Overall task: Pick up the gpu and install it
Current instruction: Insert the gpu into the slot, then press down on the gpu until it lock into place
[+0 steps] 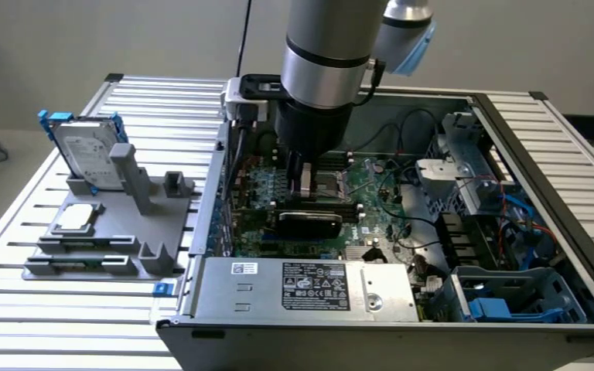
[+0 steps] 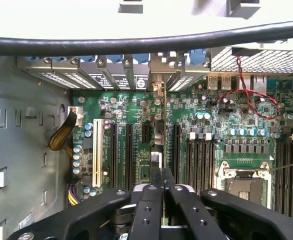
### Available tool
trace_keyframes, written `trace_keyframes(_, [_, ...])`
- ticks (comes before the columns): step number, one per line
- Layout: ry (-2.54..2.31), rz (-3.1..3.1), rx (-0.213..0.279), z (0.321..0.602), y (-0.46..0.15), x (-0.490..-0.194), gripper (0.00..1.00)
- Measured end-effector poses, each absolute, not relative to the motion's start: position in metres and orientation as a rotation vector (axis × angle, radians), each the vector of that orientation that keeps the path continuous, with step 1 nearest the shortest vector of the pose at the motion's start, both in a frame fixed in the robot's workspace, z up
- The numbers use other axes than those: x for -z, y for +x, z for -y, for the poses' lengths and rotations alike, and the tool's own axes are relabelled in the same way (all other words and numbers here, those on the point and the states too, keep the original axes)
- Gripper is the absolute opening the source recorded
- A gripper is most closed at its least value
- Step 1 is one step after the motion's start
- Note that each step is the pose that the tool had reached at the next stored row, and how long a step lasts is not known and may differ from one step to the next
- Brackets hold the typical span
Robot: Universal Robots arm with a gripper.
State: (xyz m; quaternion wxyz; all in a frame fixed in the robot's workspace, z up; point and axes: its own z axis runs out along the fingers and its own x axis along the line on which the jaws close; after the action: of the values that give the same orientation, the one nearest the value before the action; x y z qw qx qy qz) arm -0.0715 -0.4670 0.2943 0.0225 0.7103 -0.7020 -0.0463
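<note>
In the exterior view, my gripper [image 1: 305, 193] is down inside the case [image 1: 544, 201]. The gpu [image 1: 308, 222] stands on its edge on the board [image 1: 380, 193], directly below the fingertips, with its black shroud turned to the camera. The holder [image 1: 101, 247] lies well apart from the gripper, outside the case. So I judge the pick-up is done and the work is at the install step. Whether the card is fully seated, I cannot tell.

In the wrist view, the gripper [image 2: 162, 182] has its fingers [image 2: 149, 205] drawn together, almost touching. The gpu [image 2: 164, 125] shows as a thin edge running straight out from under the tips, between the long slots [image 2: 129, 155]. Whether the tips pinch this edge or only sit above it, I cannot tell. In my judgement, any further move here calls for straight pressure along the slot, without twisting.
</note>
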Motion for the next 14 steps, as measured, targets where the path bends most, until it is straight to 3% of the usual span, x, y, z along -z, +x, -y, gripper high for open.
trace_keyframes(14, [2.200,2.174,0.144,0.4671,-0.0715,-0.2944,0.11])
